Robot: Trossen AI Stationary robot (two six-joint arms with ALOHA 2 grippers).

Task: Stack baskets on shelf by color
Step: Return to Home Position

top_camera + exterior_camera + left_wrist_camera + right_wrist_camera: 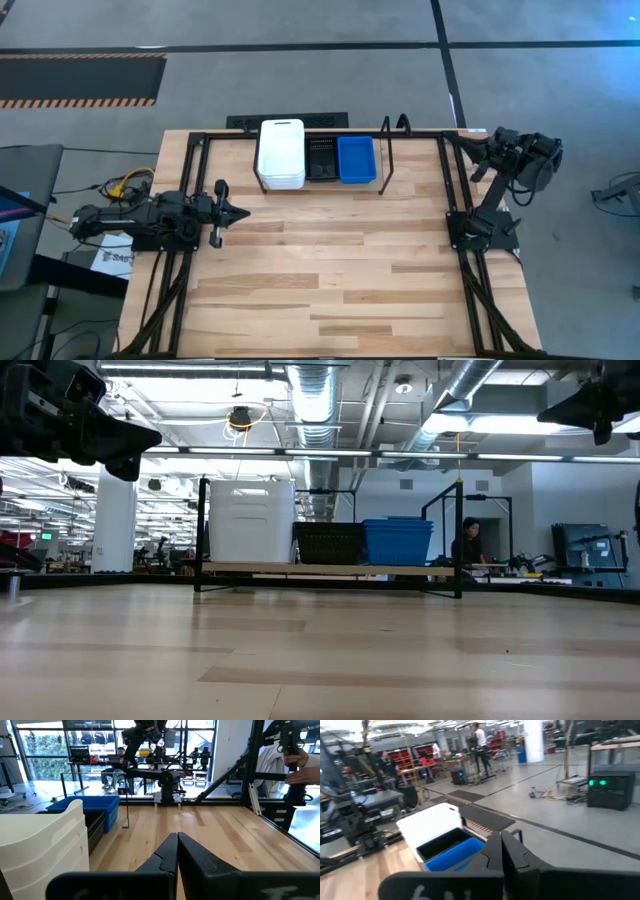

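Note:
A stack of white baskets (281, 153), a black basket (321, 160) and a blue stack (356, 160) stand side by side on the shelf (386, 160) at the table's far edge. The low view shows the white stack (250, 520) tallest, with the black basket (328, 543) and the blue stack (398, 541) lower. My left gripper (240, 211) is shut and level at the table's left side, holding nothing. My right gripper (476, 148) is shut, raised at the far right corner, right of the shelf, and holds nothing.
The wooden tabletop (330, 270) lies bare between the arms and toward the near edge. The black frame rails (455, 200) run along both sides. A person's hand (305, 770) shows beyond the table's right side, and a person (468, 540) sits in the room behind.

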